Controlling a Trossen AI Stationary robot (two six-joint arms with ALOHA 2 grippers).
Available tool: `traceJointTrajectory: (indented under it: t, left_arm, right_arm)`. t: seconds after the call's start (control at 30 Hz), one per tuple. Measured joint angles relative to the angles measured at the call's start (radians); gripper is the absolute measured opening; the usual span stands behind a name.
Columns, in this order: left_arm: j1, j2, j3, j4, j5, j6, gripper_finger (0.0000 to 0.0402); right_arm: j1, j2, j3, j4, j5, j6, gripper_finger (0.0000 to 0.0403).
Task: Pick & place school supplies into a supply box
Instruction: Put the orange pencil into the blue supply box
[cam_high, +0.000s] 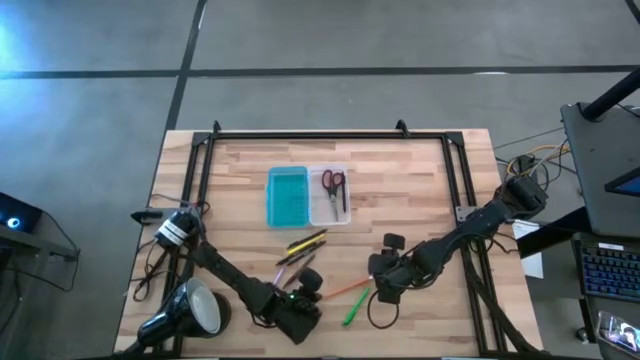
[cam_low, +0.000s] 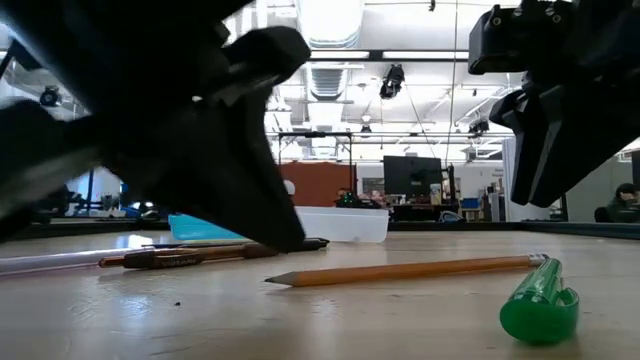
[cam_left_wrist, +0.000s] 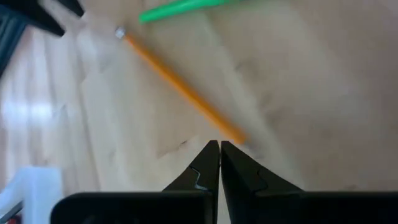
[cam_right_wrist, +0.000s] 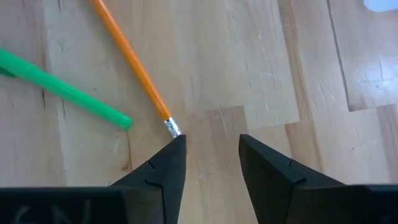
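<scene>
Nearest us, the left end effector (cam_left_wrist: 219, 163) sits low with its fingers pressed together on nothing, its tip just short of the sharpened end of the pencil (cam_high: 347, 289). The right end effector (cam_right_wrist: 211, 163) hangs with fingers parted and empty, one fingertip almost over the pencil's eraser end, the marker (cam_high: 355, 306) lying just beside it.

We judge the pencil to be the item in hand, and the right arm the better placed. To do it well, we should slide along the shaft toward its middle, turn the wrist so the fingers straddle it crosswise, come down until the tips nearly touch the wood, then close. Grabbing at the eraser end would let the pencil swing or slip. We should also keep clear of the marker, and the left arm had best stay back, since both arms crowd one small patch.

Farther on lie a few pens (cam_high: 305, 243) in a loose cluster, and beyond them the box (cam_high: 307, 195), open flat, turquoise half beside clear half, with the scissors (cam_high: 333, 184) already in the clear half.

The worktop (cam_high: 420, 190) is pale wood planks, edged by a black frame. A lamp (cam_high: 190, 310) sits at the near left corner. Beyond lies a bright room with ceiling lights and screens.
</scene>
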Motion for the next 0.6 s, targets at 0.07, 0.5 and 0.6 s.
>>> traceJointTrajectory:
  t: [0.07,0.5,0.6]
  left_arm:
    - [-0.007,0.000,0.002,-0.002,0.007,-0.005,0.0000]
    - [-0.023,0.000,0.002,0.000,0.018,-0.029,0.0000]
    - [-0.023,0.004,-0.002,0.001,0.024,-0.041,0.0000]
  right_arm:
    - [0.000,0.000,0.000,0.000,0.000,-0.003,0.0138]
    - [-0.002,0.000,-0.019,0.001,-0.002,-0.001,0.0141]
    - [-0.002,0.000,-0.018,0.001,-0.002,-0.002,0.0139]
